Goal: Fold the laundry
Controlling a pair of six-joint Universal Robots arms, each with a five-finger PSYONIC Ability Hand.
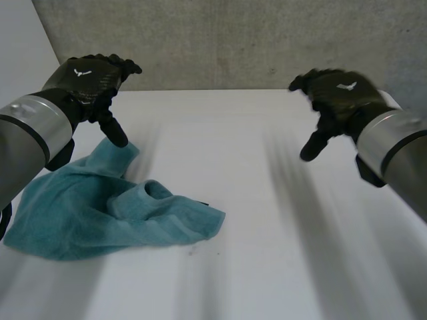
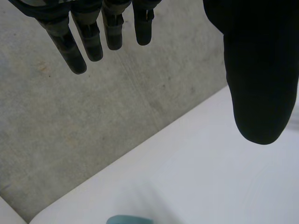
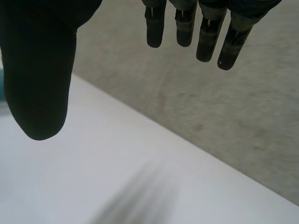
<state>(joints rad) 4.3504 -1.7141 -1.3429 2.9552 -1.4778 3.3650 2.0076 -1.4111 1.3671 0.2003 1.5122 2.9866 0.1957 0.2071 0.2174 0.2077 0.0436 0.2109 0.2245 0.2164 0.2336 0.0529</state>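
Fold judged not begun; towel (image 1: 113, 210) lies crumpled on desk (image 1: 280, 240); left robot hand (image 1: 90, 80) hovers at its far corner, open, empty; right robot hand (image 1: 337, 93) open, well apart; next move likely needs corners grasped.

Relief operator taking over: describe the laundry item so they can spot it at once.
On the white table, look to the robot's left side, near the black left hand. There lies a crumpled teal terry towel, the one coloured, soft thing on it.
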